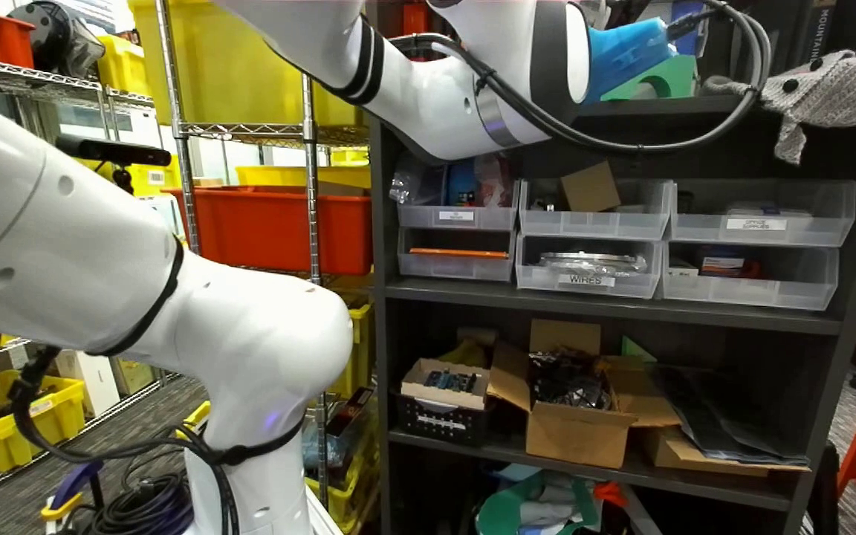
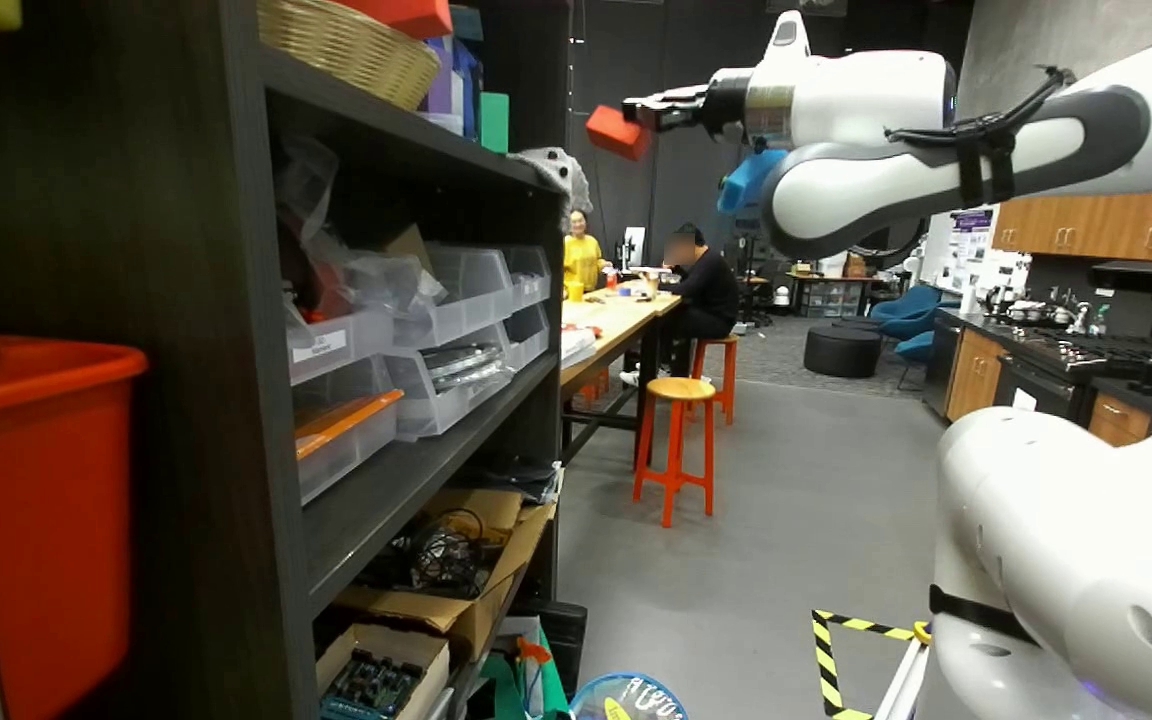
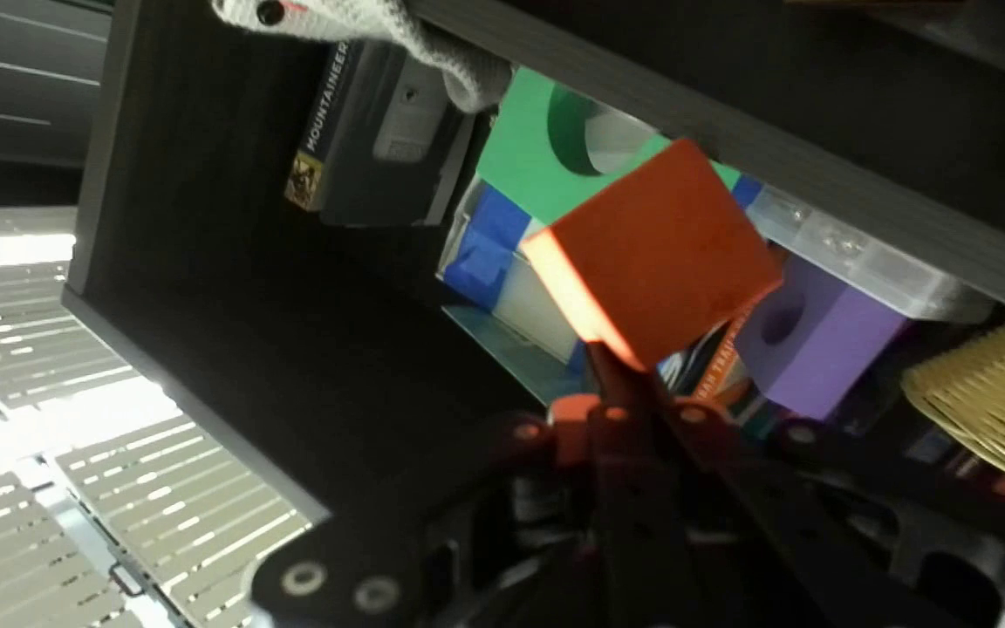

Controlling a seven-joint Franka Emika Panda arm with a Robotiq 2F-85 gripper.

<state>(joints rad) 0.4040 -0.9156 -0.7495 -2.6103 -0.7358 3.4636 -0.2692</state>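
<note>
My gripper (image 2: 644,112) is at the top of an exterior view, out to the right of the dark bookcase. An orange block (image 2: 616,135) hangs tilted in the air at its fingertips, with no other support in view. In the wrist view the fingers converge at the lower corner of the orange block (image 3: 668,253), so the gripper (image 3: 625,371) looks shut on that corner; the exact contact is dark. Behind the block, on the upper shelf, are a green block (image 3: 516,153) with a round cut-out, a purple block (image 3: 816,349) and a wicker basket (image 3: 1000,397).
A grey knitted toy (image 1: 829,93) hangs over the edge of the upper shelf (image 1: 643,106). Clear bins (image 1: 591,223) and cardboard boxes (image 1: 576,435) fill lower shelves. A wire rack (image 1: 313,215) with tubs stands alongside. Two people sit or stand by a table (image 2: 611,325); a stool (image 2: 679,390) is nearer.
</note>
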